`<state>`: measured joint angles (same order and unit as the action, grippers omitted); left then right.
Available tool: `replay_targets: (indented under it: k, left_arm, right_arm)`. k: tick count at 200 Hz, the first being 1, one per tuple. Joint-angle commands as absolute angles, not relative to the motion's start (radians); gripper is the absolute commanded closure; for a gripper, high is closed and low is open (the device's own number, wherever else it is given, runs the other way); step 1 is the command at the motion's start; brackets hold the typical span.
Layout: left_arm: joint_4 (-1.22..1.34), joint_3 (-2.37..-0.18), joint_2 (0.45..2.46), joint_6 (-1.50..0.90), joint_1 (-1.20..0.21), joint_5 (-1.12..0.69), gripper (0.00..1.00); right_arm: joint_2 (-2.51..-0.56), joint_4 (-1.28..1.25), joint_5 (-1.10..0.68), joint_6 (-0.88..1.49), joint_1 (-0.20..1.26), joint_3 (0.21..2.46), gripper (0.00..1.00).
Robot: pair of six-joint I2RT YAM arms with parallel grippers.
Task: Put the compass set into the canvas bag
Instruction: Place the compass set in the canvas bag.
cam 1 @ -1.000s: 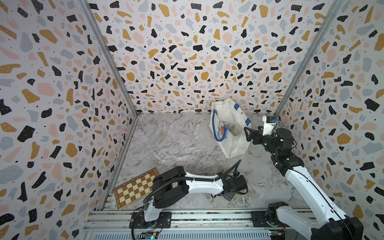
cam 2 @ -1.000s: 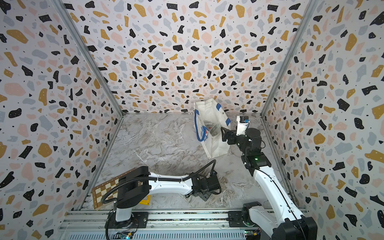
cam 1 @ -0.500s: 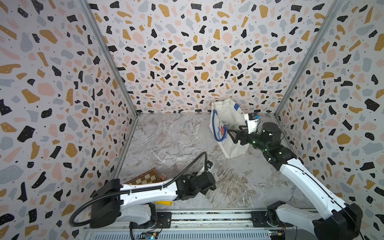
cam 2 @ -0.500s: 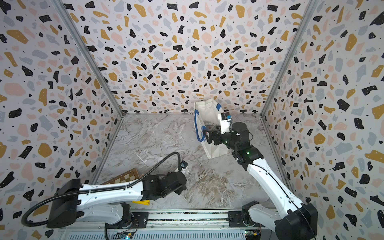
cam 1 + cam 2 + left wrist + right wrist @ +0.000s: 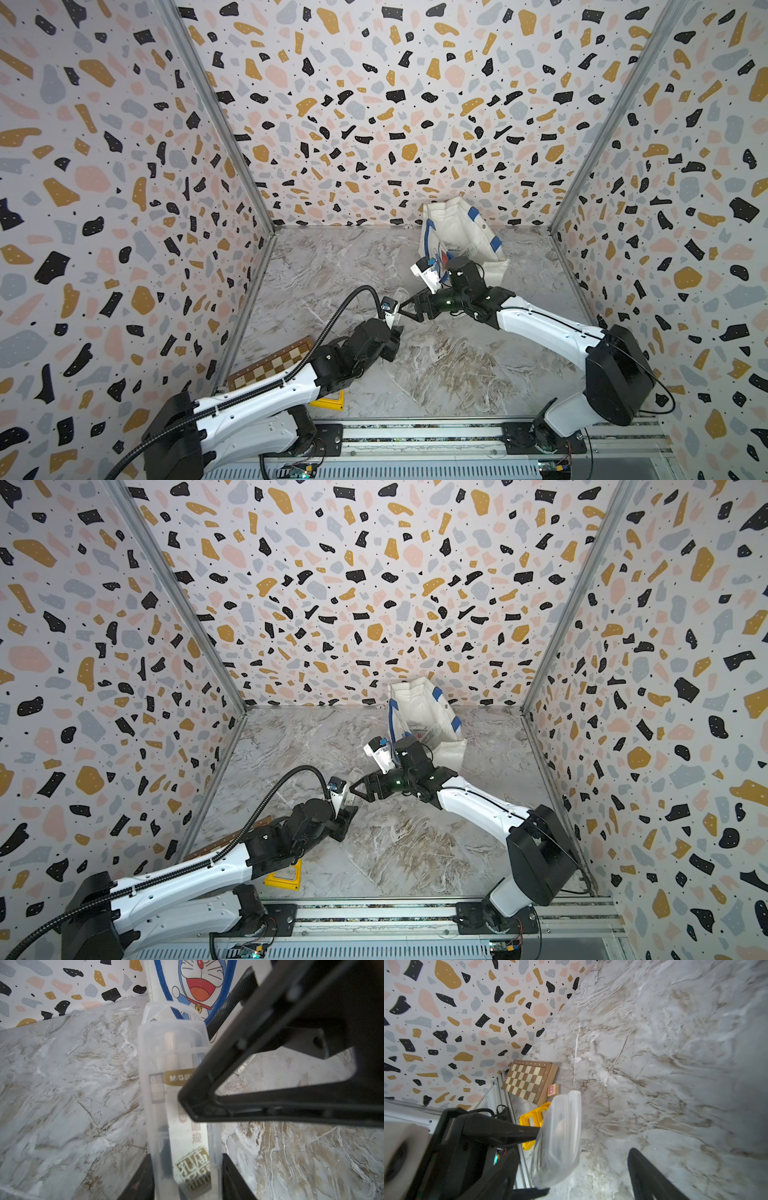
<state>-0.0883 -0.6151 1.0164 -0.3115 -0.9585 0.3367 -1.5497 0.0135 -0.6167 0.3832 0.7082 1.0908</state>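
Both top views: the left gripper (image 5: pixel 394 329) fingers are clamped on the compass set (image 5: pixel 400 300), just in front of the canvas bag (image 5: pixel 461 232).

Left wrist: the right gripper (image 5: pixel 195 1068) fingers (image 5: pixel 270 1103) stand apart astride the compass set, so this looks like a handover.

Right wrist: the compass set (image 5: pixel 560 1138) sits inside the grasp. The next move calls for closing squarely on it.

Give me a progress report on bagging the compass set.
Done: the compass set is lifted off the table, clamped in the left hand. In hand: what looks like a handover, the right hand open around the case's free end. Left: close, release, and drop it into the canvas bag, standing at the back wall.
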Motion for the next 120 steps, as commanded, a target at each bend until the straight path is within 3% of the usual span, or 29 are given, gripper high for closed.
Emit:
replay_targets:
  k: [1, 70, 100, 120]
  left_arm:
    - [-0.014, -0.619, 1.013, -0.284, -0.951, 0.318, 0.74]
    - [-0.045, -0.615, 1.005, -0.286, -0.942, 0.337, 0.73]
    - [-0.049, -0.62, 1.008, -0.277, -0.937, 0.351, 0.58]
    - [-0.048, -0.623, 1.018, -0.274, -0.934, 0.371, 0.43]
  right_arm:
    - [-1.545, -0.036, -0.693, 0.403, 0.713, 1.146, 0.24]
    - [-1.586, -0.064, -0.743, 0.422, 0.713, 1.162, 0.62]
    - [-1.588, -0.043, -0.691, 0.402, 0.713, 1.171, 0.83]
    - [-1.6, -0.014, -0.681, 0.389, 0.714, 1.2, 0.89]
